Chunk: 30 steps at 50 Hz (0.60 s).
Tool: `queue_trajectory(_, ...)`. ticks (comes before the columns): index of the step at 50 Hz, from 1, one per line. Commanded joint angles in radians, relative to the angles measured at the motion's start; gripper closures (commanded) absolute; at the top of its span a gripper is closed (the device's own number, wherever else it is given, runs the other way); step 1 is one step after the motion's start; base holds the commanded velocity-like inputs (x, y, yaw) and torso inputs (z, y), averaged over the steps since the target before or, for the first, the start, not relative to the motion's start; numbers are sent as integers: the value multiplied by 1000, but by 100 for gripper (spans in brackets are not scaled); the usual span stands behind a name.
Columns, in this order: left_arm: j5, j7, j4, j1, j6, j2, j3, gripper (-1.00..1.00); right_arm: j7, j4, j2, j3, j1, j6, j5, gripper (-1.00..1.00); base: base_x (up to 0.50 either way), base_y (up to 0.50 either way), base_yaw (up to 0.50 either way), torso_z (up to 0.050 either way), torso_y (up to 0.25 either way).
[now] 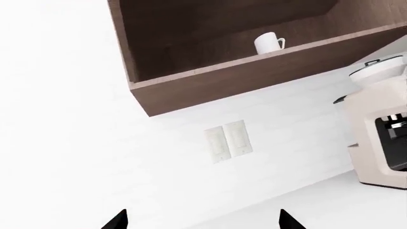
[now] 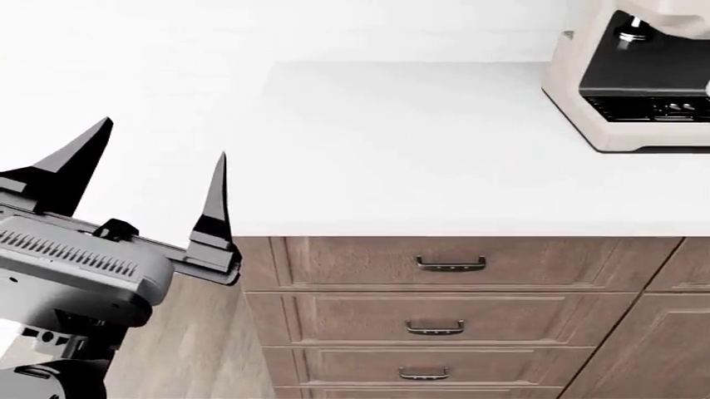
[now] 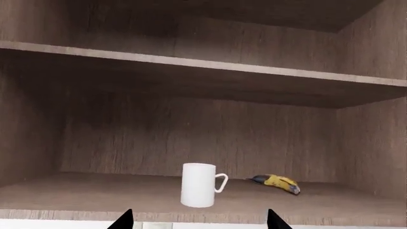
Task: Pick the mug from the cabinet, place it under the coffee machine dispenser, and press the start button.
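The white mug (image 3: 198, 185) stands upright on the lower shelf of the open brown wall cabinet (image 3: 76, 195), handle to one side. My right gripper (image 3: 198, 220) is open and empty, still well back from the shelf edge and in line with the mug. The mug also shows in the left wrist view (image 1: 268, 44), far off. The cream coffee machine (image 2: 633, 83) stands on the counter at the far right, its dispenser (image 2: 633, 35) inside the black recess. My left gripper (image 2: 165, 141) is open and empty at the counter's left end, far from both.
A banana (image 3: 277, 182) lies on the shelf beside the mug, on its handle side. A second shelf (image 3: 190, 64) runs above. The white counter (image 2: 421, 150) sits over wooden drawers (image 2: 450, 264). A double wall switch (image 1: 227, 140) is below the cabinet (image 1: 190, 81).
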Motion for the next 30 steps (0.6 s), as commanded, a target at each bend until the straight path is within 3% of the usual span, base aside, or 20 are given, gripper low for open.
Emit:
queue_trajectory(1, -3, 3, -1, 6, 24, -1, 5, -100, -10, 1, 7, -18, 19, -7, -1, -100, 31, 0, 0, 0, 0)
queue_trajectory(30, 2, -2, 14, 25, 46, -15, 17, -100, -13, 1, 10, 0, 5, -21, 1, -100, 160, 0, 0, 0, 0)
